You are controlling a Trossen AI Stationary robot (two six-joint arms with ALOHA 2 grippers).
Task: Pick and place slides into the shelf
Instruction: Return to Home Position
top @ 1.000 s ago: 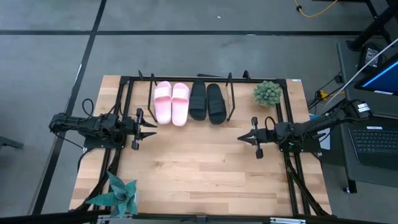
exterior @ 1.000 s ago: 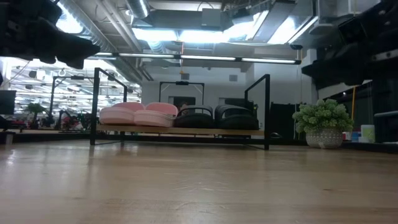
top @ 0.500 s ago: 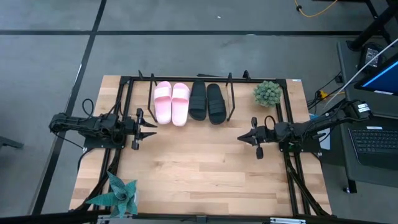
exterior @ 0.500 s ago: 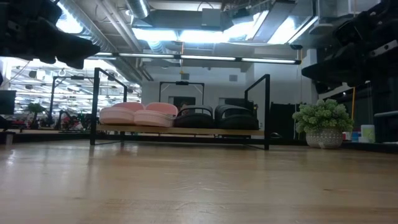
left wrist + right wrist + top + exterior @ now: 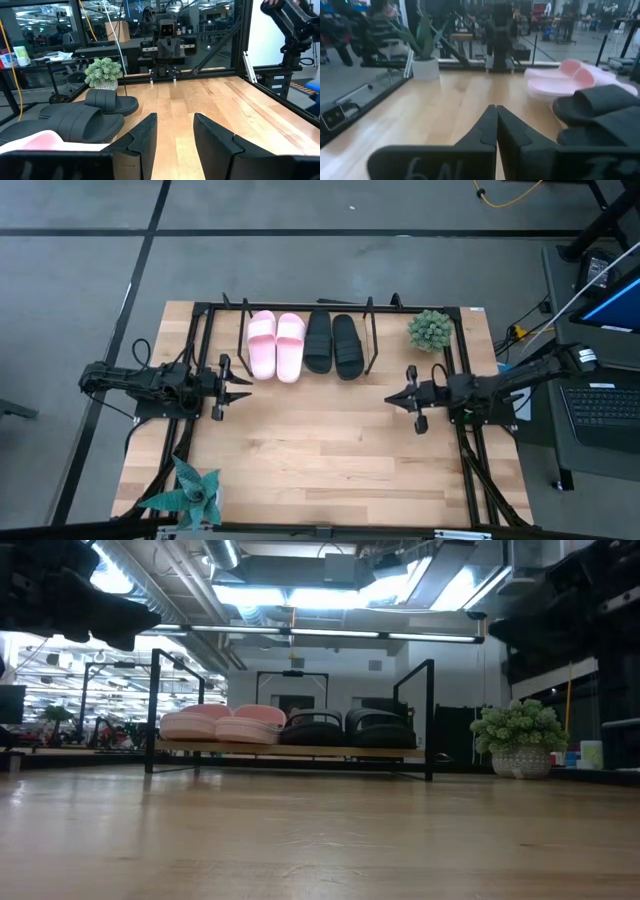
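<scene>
All the slides lie sole-down, side by side on the shelf (image 5: 372, 340) at the table's far side: two pale pink (image 5: 275, 345) on the left, two black (image 5: 333, 346) on the right. The low view shows the same row, pink (image 5: 220, 724) and black (image 5: 350, 728). My left gripper (image 5: 245, 387) hovers open near the shelf's left end, fingers pointing right, with a clear gap in the left wrist view (image 5: 175, 117). My right gripper (image 5: 388, 400) hovers shut near the shelf's right end, pointing left, its fingertips together in the right wrist view (image 5: 496, 107).
A round green potted plant (image 5: 430, 330) stands at the far right corner. A spiky teal plant (image 5: 195, 492) stands at the near left corner. Black frame rods (image 5: 463, 380) run along the table's sides. Bare wooden tabletop (image 5: 320, 440) lies between the grippers and the near edge.
My right gripper has risen slightly, staying shut. The slides have kept their places on the shelf.
</scene>
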